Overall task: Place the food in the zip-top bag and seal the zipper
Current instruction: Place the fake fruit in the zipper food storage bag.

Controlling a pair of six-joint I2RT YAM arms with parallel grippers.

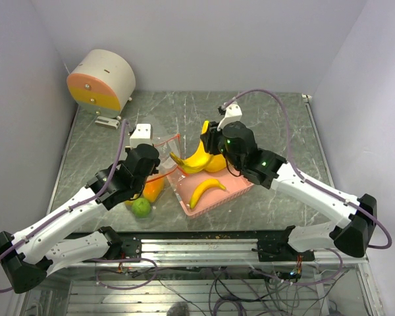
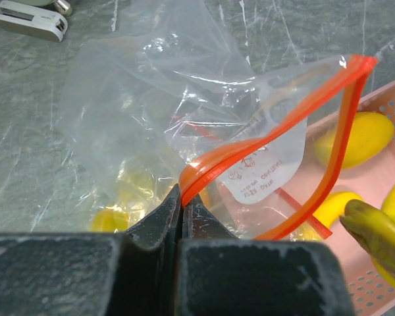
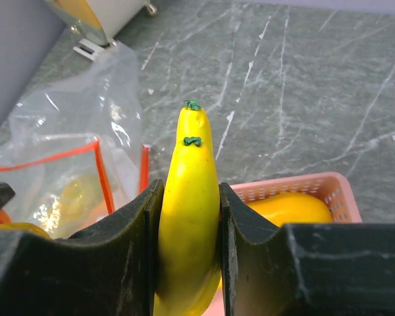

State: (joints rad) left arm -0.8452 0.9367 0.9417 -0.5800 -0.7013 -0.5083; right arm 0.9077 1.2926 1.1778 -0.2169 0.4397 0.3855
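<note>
Jaws at left pinch the clear bag's (image 2: 151,99) orange zipper (image 2: 214,163); right jaws clamp a yellow banana (image 3: 189,197).

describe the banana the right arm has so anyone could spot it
Find the pink basket mid-table. At its far edge the right end effector grips a banana. Unlike the loose banana in the basket, it sits between black fingers and has green tip marks.

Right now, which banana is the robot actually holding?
The upright banana clamped in the right gripper; a second banana lies loose in the pink basket.
</note>
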